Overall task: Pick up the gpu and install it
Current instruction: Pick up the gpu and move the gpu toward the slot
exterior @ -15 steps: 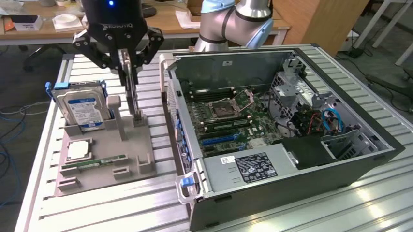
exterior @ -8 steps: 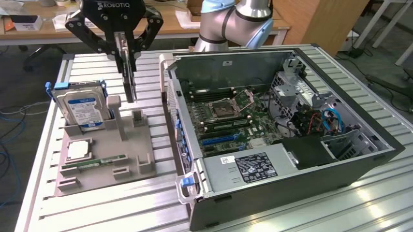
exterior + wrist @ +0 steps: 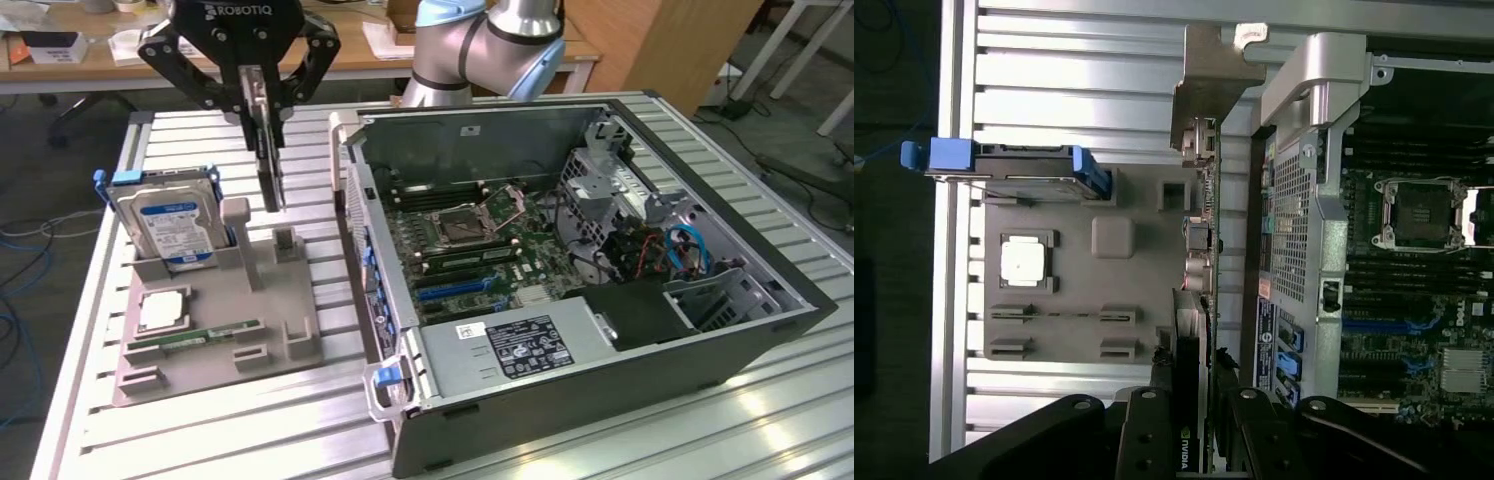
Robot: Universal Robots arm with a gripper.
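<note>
A slatted metal table (image 3: pixel 200 440) carries a grey parts holder (image 3: pixel 214 375) beside an open computer case (image 3: pixel 601 390)

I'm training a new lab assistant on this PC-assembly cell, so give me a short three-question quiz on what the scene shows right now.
1. True or false: the gpu is seated inside the open computer case.
2. Fill the blank: the hard drive with the blue label stands in the grey ___ beside the case.
3. What is the gripper holding? A) the hard drive B) the gpu C) nothing

Key:
1. False. The gpu hangs in the gripper above the holder, outside the case.
2. holder
3. B
</note>
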